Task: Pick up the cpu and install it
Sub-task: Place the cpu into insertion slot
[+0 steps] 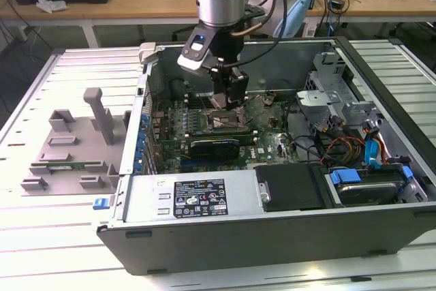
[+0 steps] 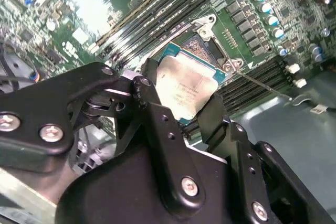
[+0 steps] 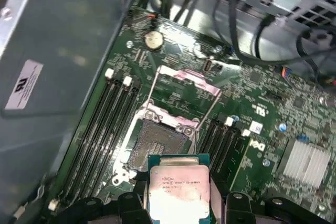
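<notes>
Claw [image 2: 181, 99] pinches the cpu [image 2: 185, 85] between its fingers (silvery top showing) near the open socket [image 3: 157, 142].

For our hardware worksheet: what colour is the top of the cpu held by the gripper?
The cpu top is silvery-grey, teal-green rim; clearest in the first wrist view.

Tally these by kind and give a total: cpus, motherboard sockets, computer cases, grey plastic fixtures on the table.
cpu, held in the jaws: 1
socket, frame open: 1
computer case: 1
grey fixture: 1
Total: 4
</notes>
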You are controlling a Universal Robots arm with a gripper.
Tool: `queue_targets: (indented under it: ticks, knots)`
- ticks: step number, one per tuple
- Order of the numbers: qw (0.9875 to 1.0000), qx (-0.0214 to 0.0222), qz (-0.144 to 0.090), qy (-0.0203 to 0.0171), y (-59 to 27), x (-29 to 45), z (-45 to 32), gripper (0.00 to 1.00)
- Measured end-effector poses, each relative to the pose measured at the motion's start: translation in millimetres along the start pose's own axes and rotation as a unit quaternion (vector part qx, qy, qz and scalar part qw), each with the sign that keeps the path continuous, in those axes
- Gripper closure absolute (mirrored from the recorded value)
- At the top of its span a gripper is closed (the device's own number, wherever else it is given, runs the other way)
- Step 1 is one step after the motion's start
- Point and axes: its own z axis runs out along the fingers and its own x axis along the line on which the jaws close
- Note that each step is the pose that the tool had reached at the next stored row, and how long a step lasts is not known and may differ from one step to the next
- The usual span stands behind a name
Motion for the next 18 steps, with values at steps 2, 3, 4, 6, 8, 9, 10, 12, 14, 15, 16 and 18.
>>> queue_targets:
  ticks: [2,3,4,6,8,9,10,12,14,15,16,18]
  knots:
    - [0.9998,0.0007,0.020,-0.0010,0.0,0.0,0.0,0.45]
    - [0.9993,0.0014,0.037,-0.0018,0.0,0.0,0.0,0.45]
    - [0.9989,0.0018,0.048,-0.0023,0.0,0.0,0.0,0.45]
    - [0.9975,0.0026,0.070,-0.0034,0.0,0.0,0.0,0.45]
    - [0.9960,0.0033,0.089,-0.0043,0.0,0.0,0.0,0.45]
    - [0.9949,0.0038,0.101,-0.0049,0.0,0.0,0.0,0.45]
    - [0.9941,0.0041,0.108,-0.0052,0.0,0.0,0.0,0.45]
    - [0.9911,0.0050,0.133,-0.0064,0.0,0.0,0.1,0.45]
    - [0.9873,0.0059,0.159,-0.0077,0.0,0.0,0.2,0.45]
    - [0.9862,0.0062,0.165,-0.0080,0.0,0.0,0.2,0.45]
    - [0.9852,0.0064,0.171,-0.0083,-0.1,0.0,0.2,0.45]
    - [0.9852,0.0064,0.171,-0.0083,0.0,0.0,0.2,0.45]
